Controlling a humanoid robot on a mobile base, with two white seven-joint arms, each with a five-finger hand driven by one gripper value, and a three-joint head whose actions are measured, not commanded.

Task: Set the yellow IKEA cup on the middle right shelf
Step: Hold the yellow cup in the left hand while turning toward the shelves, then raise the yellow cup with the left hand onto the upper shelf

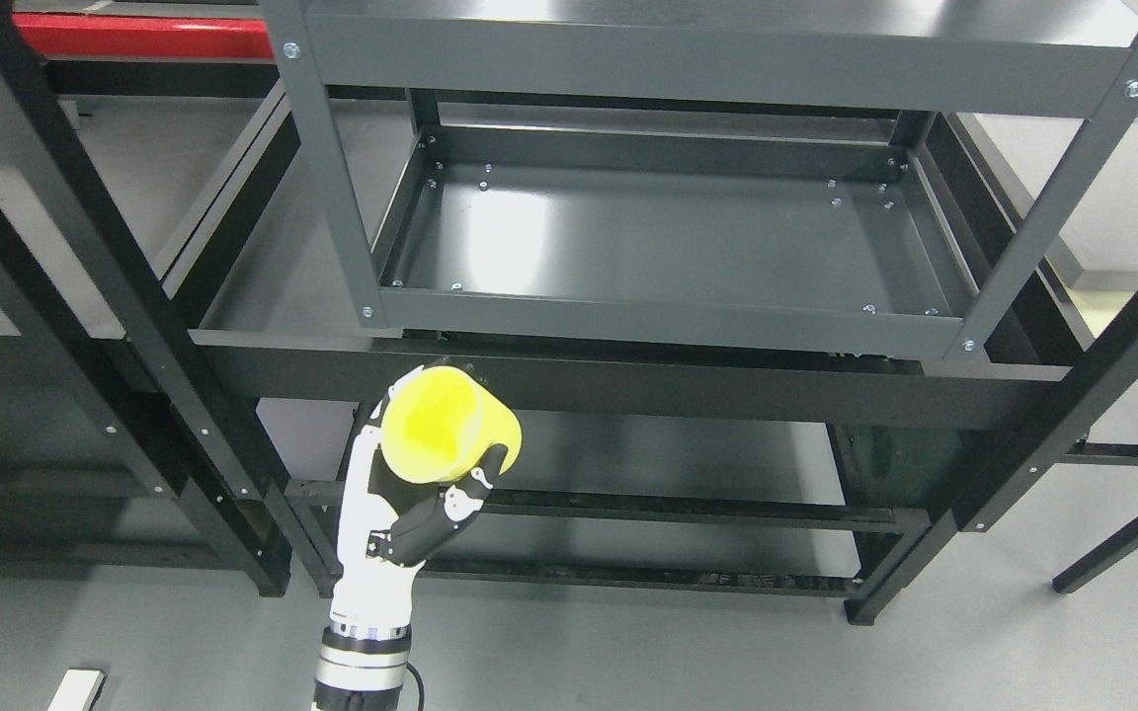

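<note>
while the yellow cup (448, 425) is gripped in the left hand (411, 494), fingers curled round its wall and its mouth tilted toward the camera, it hangs in front of and below the dark metal shelf (668, 242), left of that tray's middle. pickup looks done; lifting, carrying right and setting down remain. the tray is bare and glossy, with a raised rim to clear. grey floor (727, 652) lies below, with more black racking (85, 247) at left.

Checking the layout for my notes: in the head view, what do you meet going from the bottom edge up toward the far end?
Left hand → yellow cup in its grasp → black crossbeam → grey shelf tray → red bar.
</note>
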